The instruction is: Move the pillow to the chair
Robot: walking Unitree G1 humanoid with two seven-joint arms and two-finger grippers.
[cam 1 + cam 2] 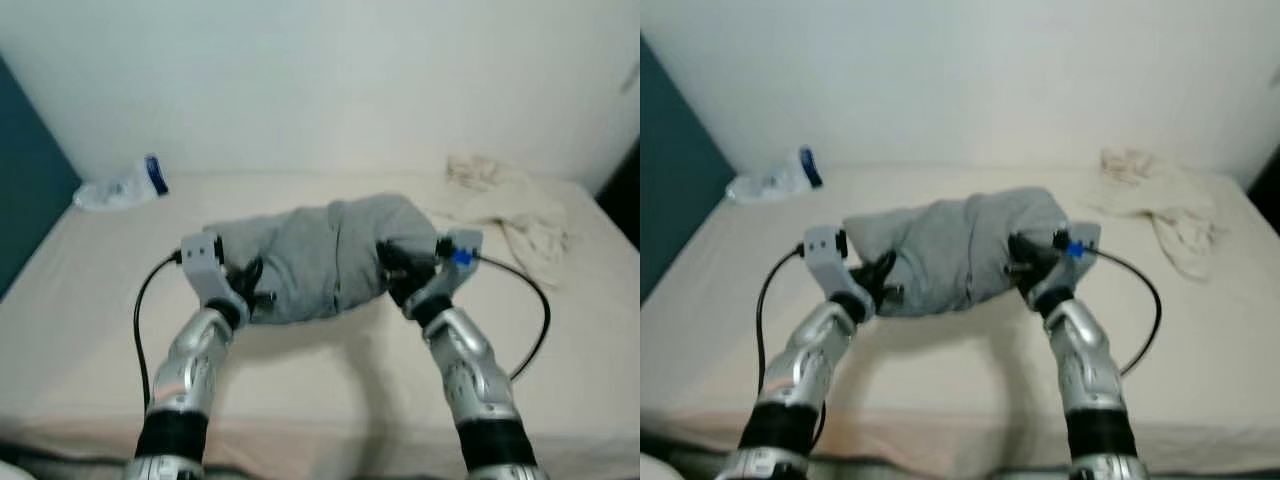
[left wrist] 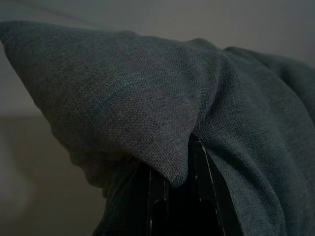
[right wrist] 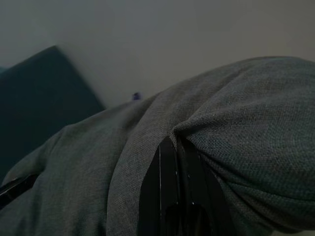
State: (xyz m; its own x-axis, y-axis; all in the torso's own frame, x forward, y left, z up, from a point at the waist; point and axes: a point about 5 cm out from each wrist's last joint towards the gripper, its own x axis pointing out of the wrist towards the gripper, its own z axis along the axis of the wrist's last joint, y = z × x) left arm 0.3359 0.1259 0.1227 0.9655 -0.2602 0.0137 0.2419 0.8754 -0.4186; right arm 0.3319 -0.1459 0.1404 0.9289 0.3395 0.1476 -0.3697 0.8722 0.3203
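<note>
Pillow [image 1: 325,255] first: the grey cushion is held up well above the middle of the bed [image 1: 90,330], bunched, and a shadow falls on the sheet below it. My left hand [image 1: 248,285] is clamped on the pillow's left end, and the left wrist view shows my black fingers [image 2: 157,191] closed with a fold of grey cloth pinched between them. My right hand [image 1: 398,270] grips the pillow's right end the same way, the fabric puckered around its fingers [image 3: 167,187] in the right wrist view. So I judge the grasp is made on both sides and the pillow is already lifted; it hangs between my hands, well clear of the bed. The rest of the carrying is ahead of me: I see no chair from here, so I would need to turn away from the bed, find the chair and set the pillow down on it. Beyond the pillow, toward the wall, a plastic bottle [image 1: 125,185] lies off to its left and a crumpled pale cloth [image 1: 510,205] to its right, both well apart from it.
</note>
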